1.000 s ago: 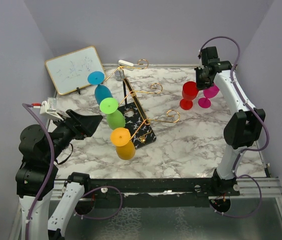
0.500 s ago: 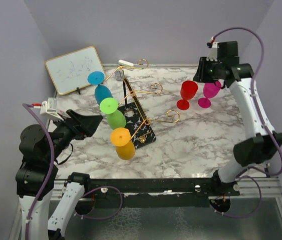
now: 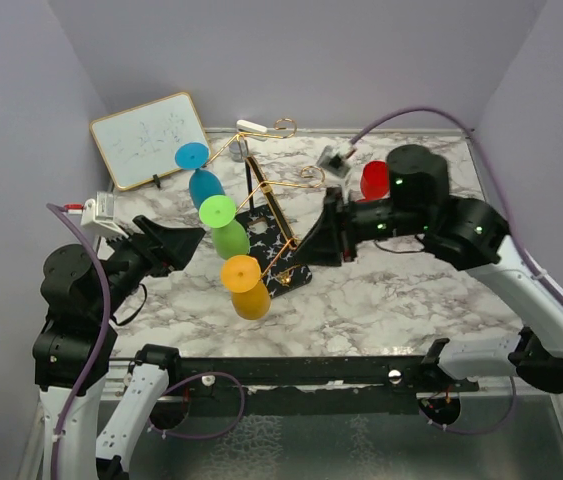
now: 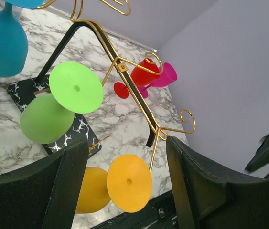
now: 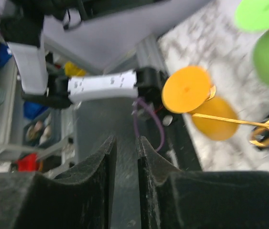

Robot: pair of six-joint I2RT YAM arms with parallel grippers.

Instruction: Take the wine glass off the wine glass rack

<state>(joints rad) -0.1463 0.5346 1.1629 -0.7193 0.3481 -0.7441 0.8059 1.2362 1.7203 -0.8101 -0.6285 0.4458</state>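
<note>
Surface: marble table (image 3: 391, 290).
Left gripper (image 3: 197, 237): nearer, fingers wide apart.
Green wine glass (image 3: 229, 238): bowl-down, just right of it.
Right gripper (image 3: 301, 260): past wine glass rack (image 3: 271, 215), fingers barely parted.

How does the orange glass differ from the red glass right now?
The orange glass hangs bowl-down from the rack; the red glass stands upright on the table. The orange glass is at the rack's near end; the red glass is farther back, right of the rack. Both are opaque stemmed glasses, neither held.
</note>
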